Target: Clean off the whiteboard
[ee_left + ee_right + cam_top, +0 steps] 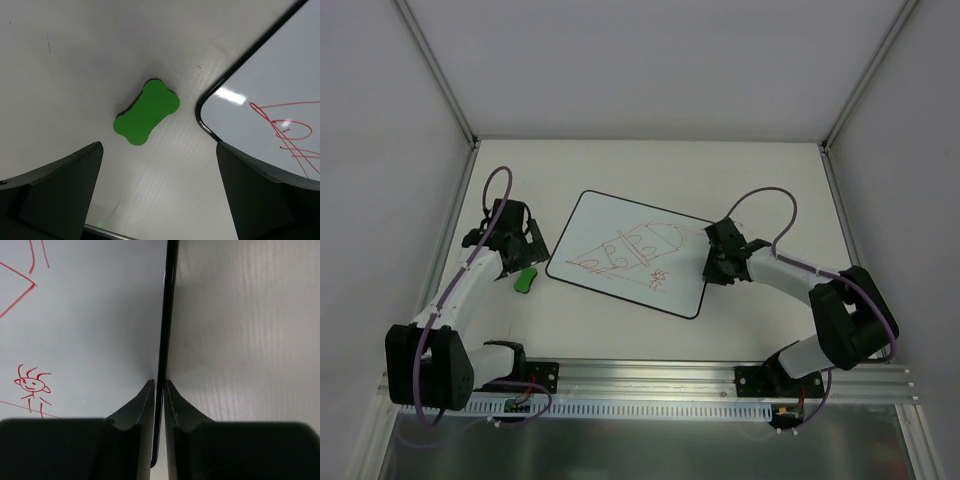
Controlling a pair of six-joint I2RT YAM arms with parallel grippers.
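The whiteboard (630, 253) lies tilted on the table's middle, white with a black border and red scribbles on it. My right gripper (712, 262) is shut on its right edge; in the right wrist view the black edge (165, 315) runs between the two fingertips (145, 400). A small green eraser (525, 281) lies on the table just left of the board's near left corner. My left gripper (518, 258) hovers over it, open and empty; in the left wrist view the eraser (146, 112) lies ahead of the wide-apart fingers (65, 185), beside the board's corner (260, 105).
Grey walls with metal posts (435, 70) enclose the table at left, back and right. An aluminium rail (650, 378) with the arm bases runs along the near edge.
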